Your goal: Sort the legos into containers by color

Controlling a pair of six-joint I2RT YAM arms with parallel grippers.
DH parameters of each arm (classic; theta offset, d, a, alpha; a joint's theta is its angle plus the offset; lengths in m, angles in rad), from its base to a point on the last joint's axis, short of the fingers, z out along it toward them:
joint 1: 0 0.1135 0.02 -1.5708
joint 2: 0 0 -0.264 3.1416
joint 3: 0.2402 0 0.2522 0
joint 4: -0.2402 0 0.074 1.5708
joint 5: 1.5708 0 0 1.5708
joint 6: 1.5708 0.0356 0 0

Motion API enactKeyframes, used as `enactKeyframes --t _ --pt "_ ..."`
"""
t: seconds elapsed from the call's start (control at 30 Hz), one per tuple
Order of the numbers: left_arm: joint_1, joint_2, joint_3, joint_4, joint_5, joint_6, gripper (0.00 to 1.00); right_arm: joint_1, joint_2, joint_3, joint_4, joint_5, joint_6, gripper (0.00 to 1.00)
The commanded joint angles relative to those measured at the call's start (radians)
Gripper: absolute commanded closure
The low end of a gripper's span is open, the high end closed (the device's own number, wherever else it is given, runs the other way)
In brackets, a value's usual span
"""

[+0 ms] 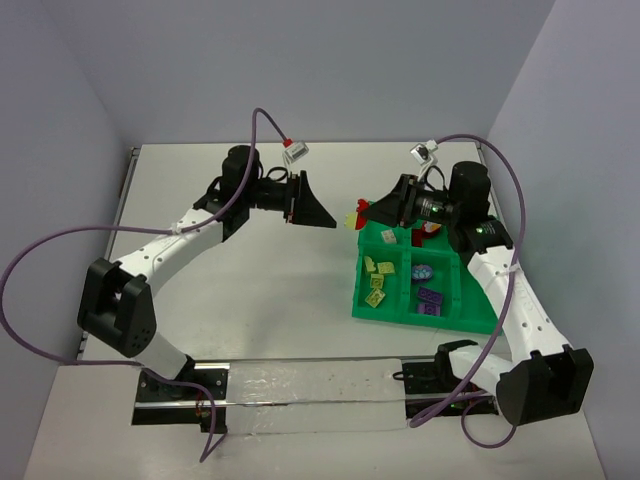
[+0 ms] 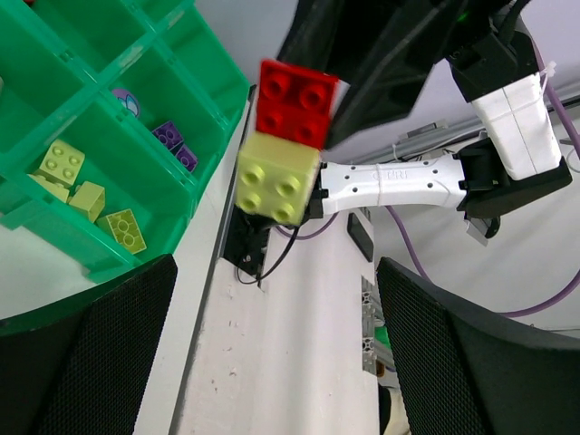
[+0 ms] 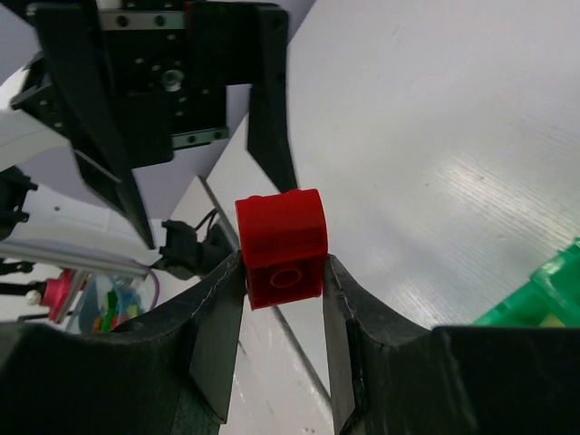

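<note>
Green tray, yellow-green bricks in one compartment, purple bricks in another

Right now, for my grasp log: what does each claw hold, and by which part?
The right claw pinches the red brick by two opposite sides; a yellow-green brick stuck to it is ungripped. The left claw is open, empty.

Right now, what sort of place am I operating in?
Probably a lab robot cell: a bare white table boxed in by blank walls, two arms bolted at its near edge, and a green sorting tray.
</note>
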Motion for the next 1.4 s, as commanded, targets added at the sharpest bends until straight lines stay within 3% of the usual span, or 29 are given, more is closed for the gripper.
enactKeyframes --t 0.0,0.2,0.57,0.63,0.77,0.87,1.3,1.37 --pt "-0.022 0.028 0.055 0.095 0.014 -0.028 0.02 0.035 0.008 -0.002 0.145 -0.068 0.068 1.0" --pt "-0.043 0.052 0.059 0.176 0.02 -0.087 0.05 0.096 0.04 0.029 0.112 -0.07 0.039 1.0" --pt "-0.064 0.036 0.027 0.269 0.047 -0.13 0.39 0.106 0.05 0.021 0.127 -0.053 0.052 1.0" --pt "-0.064 0.03 0.023 0.26 0.049 -0.12 0.36 0.106 0.05 0.014 0.147 -0.054 0.066 1.0" --pt "-0.064 0.029 0.02 0.243 0.053 -0.111 0.15 0.106 0.055 0.001 0.174 -0.064 0.09 1.0" --pt "-0.064 0.028 0.017 0.232 0.053 -0.105 0.13 0.104 0.055 -0.001 0.182 -0.061 0.094 1.0" --pt "-0.064 0.014 0.009 0.184 0.035 -0.071 0.45 0.09 0.041 -0.007 0.17 -0.022 0.09 1.0" --pt "-0.064 0.013 0.009 0.181 0.03 -0.071 0.54 0.086 0.039 -0.01 0.171 -0.015 0.093 1.0"
